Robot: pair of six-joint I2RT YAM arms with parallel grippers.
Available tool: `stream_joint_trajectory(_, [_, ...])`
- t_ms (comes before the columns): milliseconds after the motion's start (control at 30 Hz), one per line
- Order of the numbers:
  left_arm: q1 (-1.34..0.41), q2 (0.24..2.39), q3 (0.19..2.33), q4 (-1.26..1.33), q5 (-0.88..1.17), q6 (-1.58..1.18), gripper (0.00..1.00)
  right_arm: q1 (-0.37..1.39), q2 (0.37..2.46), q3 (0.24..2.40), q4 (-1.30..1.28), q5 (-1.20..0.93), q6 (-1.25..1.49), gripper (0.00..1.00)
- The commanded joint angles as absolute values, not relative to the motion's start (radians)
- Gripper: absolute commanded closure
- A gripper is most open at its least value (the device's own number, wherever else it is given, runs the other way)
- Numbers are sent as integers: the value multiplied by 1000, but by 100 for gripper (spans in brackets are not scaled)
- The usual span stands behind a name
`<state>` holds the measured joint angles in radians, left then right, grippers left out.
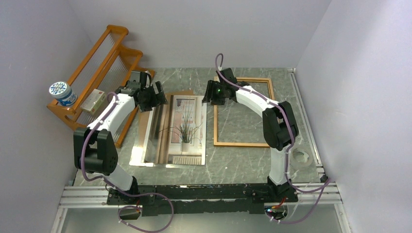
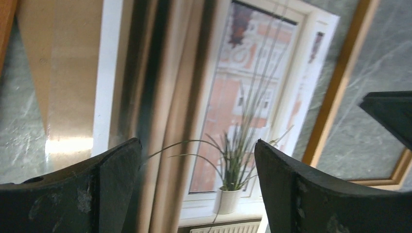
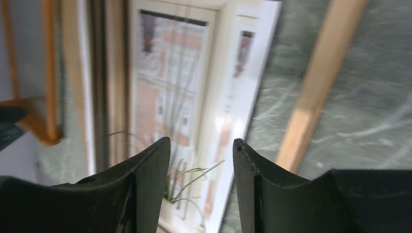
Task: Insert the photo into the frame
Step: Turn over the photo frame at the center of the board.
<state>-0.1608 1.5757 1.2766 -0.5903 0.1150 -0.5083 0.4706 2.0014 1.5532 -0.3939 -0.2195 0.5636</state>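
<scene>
Walls: plain pale lilac panels (image 1: pixel 194 29) on the left, far and right sides.
Table: grey-green marbled top (image 1: pixel 243 165).
Furniture: orange wooden rack (image 1: pixel 119 30), far left, against the wall.
Near edge: aluminium rails (image 1: pixel 85 195).
Light: even, diffuse.

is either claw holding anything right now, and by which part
Nothing is held. The left claw and the right claw are both open, and the photo shows through the empty gap of each.
</scene>
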Motion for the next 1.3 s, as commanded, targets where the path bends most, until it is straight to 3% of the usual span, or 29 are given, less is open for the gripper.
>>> stream_joint_trajectory(0, [-140, 1574, 1239, -602, 77, -477, 9, 480, 1997, 1550, -303, -425, 631, 47])
stream_joint_trajectory(333, [-131, 1548, 1075, -576, 119, -508, 11, 520, 2039, 1466, -247, -481, 764, 45])
stream_joint_trajectory(667, [-132, 1468, 925, -517, 193, -538, 16, 582, 1952, 1268, -215, -443, 798, 42])
stream_joint_trajectory(1033, [-132, 1401, 893, -479, 323, -559, 22, 668, 1711, 1037, -231, -278, 876, 41])
stream_joint_trajectory(1267, [-133, 1369, 883, -542, 342, -570, 26, 736, 1540, 779, -61, -257, 1068, 39])
